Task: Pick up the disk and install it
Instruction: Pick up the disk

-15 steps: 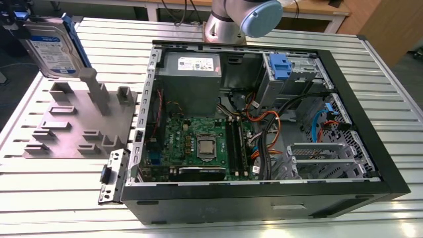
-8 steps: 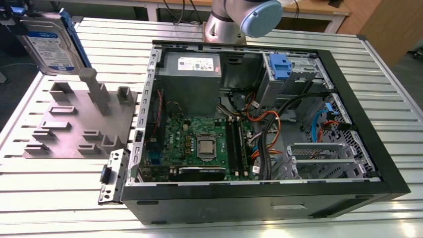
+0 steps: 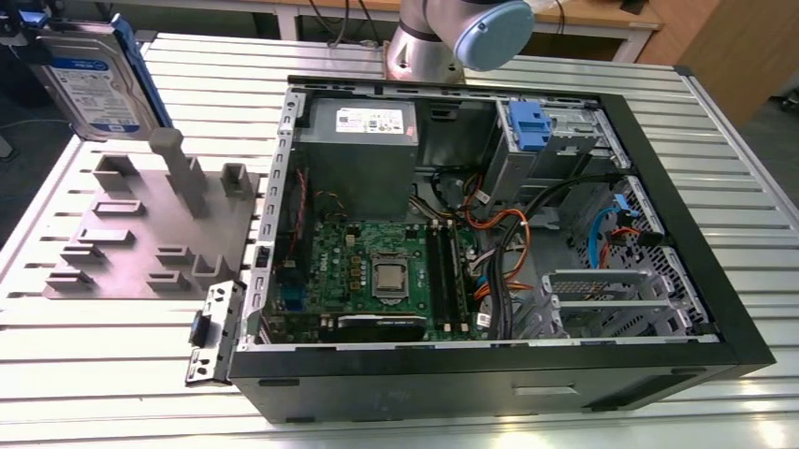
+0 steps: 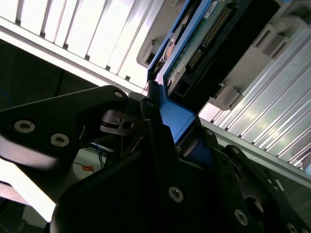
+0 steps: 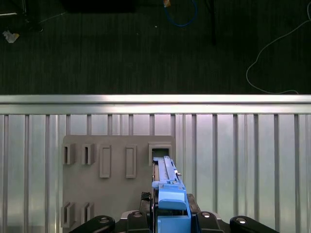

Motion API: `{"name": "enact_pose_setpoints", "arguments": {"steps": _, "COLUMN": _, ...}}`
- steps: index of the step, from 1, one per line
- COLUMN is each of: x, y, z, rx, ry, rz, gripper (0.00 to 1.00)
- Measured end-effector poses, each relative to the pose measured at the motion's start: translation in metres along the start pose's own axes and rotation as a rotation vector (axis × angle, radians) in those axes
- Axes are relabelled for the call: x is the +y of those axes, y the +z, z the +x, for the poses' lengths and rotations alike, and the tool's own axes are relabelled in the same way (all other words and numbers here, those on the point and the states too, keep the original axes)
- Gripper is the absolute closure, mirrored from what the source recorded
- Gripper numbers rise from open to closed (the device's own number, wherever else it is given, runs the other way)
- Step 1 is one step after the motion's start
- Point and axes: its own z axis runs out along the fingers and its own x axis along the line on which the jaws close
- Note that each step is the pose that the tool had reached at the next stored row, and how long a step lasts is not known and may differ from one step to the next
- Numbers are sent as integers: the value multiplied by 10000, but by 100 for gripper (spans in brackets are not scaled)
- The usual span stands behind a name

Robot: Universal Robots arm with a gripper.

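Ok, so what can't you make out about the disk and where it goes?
1. Exterior view: the disk hangs at the frame's corner, and how it is held is cut off by the edge.
2. Second wrist view: the gripper covers the disk's near end, and the label faces away.
3. Exterior view: the drive cage hides its slots behind its own walls.

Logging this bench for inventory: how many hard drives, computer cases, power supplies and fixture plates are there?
Hard drive in blue bracket: 1
Open computer case: 1
Power supply: 1
Grey fixture plate: 1
Total: 4
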Motion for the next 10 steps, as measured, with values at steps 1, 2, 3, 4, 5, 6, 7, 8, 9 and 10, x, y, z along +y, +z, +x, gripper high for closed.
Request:
{"name": "enact_pose_setpoints", "arguments": {"steps": 1, "x": 0, "y": -6, "z": 0, "rx": 1, "ry": 0, "rz": -1, "gripper": 64}}
{"name": "enact_pose_setpoints", "arguments": {"steps": 2, "x": 0, "y": -14, "z": 0, "rx": 1, "ry": 0, "rz": -1, "gripper": 64}}
{"name": "enact_pose_setpoints", "arguments": {"steps": 3, "x": 0, "y": -23, "z": 0, "rx": 1, "ry": 0, "rz": -1, "gripper": 64}}
{"name": "enact_pose_setpoints", "arguments": {"steps": 4, "x": 0, "y": -33, "z": -1, "rx": 1, "ry": 0, "rz": -2, "gripper": 64}}
{"name": "enact_pose_setpoints", "arguments": {"steps": 5, "x": 0, "y": -42, "z": -1, "rx": 0, "ry": 0, "rz": -1, "gripper": 64}}
{"name": "enact_pose_setpoints", "arguments": {"steps": 6, "x": 0, "y": -50, "z": -1, "rx": 0, "ry": 0, "rz": 1, "gripper": 64}}
{"name": "enact_pose_setpoints", "arguments": {"steps": 7, "x": 0, "y": -56, "z": -1, "rx": 0, "ry": -1, "rz": 2, "gripper": 64}}
{"name": "enact_pose_setpoints", "arguments": {"steps": 8, "x": 0, "y": -62, "z": -1, "rx": 0, "ry": 0, "rz": 1, "gripper": 64}}
{"name": "enact_pose_setpoints", "arguments": {"steps": 9, "x": 0, "y": -69, "z": -1, "rx": 1, "ry": 0, "rz": 0, "gripper": 64}}
{"name": "enact_pose_setpoints", "arguments": {"steps": 10, "x": 0, "y": -74, "z": -1, "rx": 0, "ry": 0, "rz": 1, "gripper": 64}}
